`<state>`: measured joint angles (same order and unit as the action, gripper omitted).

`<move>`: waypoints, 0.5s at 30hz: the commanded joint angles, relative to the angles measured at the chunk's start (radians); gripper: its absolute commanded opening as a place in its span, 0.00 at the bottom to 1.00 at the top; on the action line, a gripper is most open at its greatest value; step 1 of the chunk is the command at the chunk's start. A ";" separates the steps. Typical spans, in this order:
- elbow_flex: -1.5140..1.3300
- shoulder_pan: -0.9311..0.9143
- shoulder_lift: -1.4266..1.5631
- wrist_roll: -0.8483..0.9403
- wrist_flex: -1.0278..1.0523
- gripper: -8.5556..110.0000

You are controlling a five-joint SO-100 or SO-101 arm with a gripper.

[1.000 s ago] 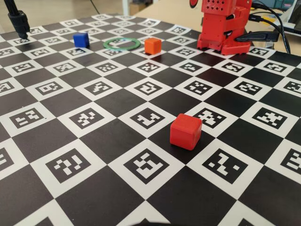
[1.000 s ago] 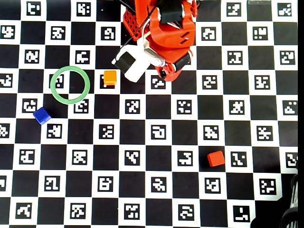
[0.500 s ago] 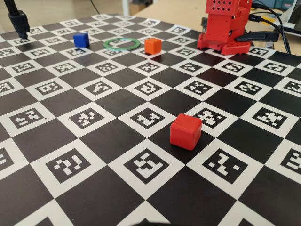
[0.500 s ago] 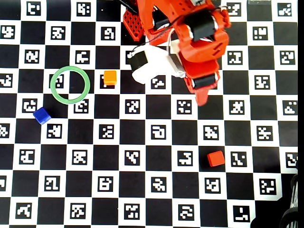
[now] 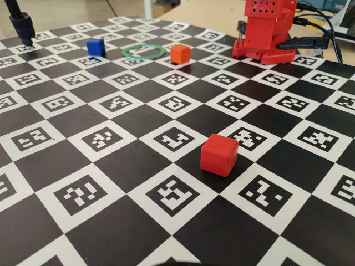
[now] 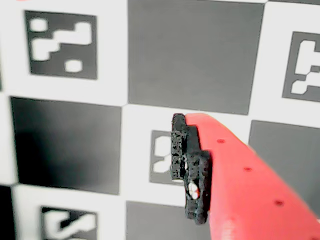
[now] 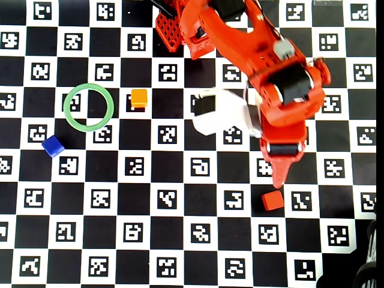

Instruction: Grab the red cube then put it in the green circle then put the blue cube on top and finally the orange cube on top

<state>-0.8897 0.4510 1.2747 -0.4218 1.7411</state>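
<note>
Approach phase, first step of the stack. Overhead view: gripper (image 7: 279, 178) at centre right of the frame, tip just above the red cube (image 7: 273, 200) and apart from it; whether the fingers are spread or closed cannot be told, the wrist view showing only one red finger over the checkered board (image 7: 192, 252). Green circle (image 7: 89, 107), blue cube (image 7: 53, 146) and orange cube (image 7: 139, 98) sit at upper left. Good execution likely means centring over the cube, fingers spread, descending squarely before closing.
</note>
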 commanded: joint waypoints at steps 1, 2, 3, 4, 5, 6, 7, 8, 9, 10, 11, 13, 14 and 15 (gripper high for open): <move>0.110 0.034 -0.041 0.006 0.074 0.43; 0.126 0.038 -0.067 0.008 0.069 0.43; 0.140 0.041 -0.094 0.011 0.066 0.44; 0.155 0.043 -0.120 0.015 0.063 0.44; 0.170 0.044 -0.144 0.026 0.058 0.44; 0.181 0.041 -0.166 0.041 0.049 0.44; 0.181 0.038 -0.179 0.052 0.034 0.44; 0.176 0.035 -0.189 0.058 0.014 0.45; 0.169 0.034 -0.196 0.066 -0.005 0.45; 0.161 0.032 -0.204 0.072 -0.025 0.45; 0.155 0.031 -0.212 0.075 -0.041 0.45; 0.140 0.029 -0.230 0.074 -0.080 0.46; 0.130 0.028 -0.238 0.072 -0.098 0.46; 0.121 0.026 -0.245 0.071 -0.117 0.46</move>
<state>-0.7885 0.4863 1.0032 -0.3528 1.6659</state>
